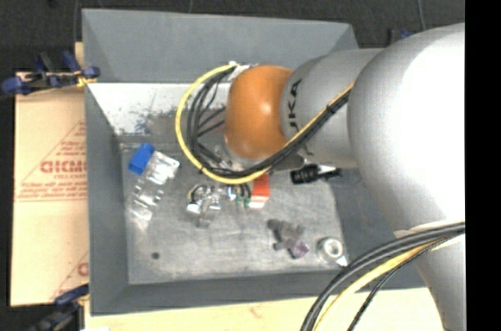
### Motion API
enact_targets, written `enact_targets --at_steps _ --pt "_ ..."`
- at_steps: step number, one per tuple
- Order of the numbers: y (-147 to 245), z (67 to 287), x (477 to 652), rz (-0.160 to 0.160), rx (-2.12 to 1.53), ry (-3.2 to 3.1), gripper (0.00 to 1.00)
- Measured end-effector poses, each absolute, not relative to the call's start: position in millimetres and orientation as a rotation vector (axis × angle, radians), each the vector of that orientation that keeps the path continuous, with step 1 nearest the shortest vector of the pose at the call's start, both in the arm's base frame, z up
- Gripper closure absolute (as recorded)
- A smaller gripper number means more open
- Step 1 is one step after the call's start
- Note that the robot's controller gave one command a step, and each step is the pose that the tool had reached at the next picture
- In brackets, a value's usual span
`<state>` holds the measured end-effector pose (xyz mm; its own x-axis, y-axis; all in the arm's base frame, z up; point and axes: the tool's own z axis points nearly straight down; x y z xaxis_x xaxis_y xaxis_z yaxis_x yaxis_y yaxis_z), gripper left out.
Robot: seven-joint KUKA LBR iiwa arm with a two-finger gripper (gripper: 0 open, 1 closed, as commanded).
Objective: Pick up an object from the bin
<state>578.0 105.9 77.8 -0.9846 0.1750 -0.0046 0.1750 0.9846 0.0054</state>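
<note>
The pincer is masked by the arm's orange wrist cover (252, 118), set over the middle of the grey metal bin (109, 243); how far it is opened, or whether anything is held, cannot be told. Nearest below it are seen a crumpled silvery piece (205, 202) and an orange-red block (261, 188)

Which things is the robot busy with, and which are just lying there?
Job, likely: arm, grey bin, red-and-white block beside its wrist.
Lying about: clear bottle with blue cap, black marker, purple-grey piece, silver ring.
</note>
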Motion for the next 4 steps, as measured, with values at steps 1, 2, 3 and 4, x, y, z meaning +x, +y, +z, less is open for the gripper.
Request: enact_targets --at_steps 1,2,3,4 --pt "106.4 79.1 579.4 0.007 0.276 3.124 0.00" --pt "106.7 79.7 580.6 0.007 0.279 3.123 0.00" --pt "106.5 82.2 581.9 0.007 0.281 3.122 1.00" --pt "106.9 160.7 584.4 0.008 0.280 3.120 1.00"
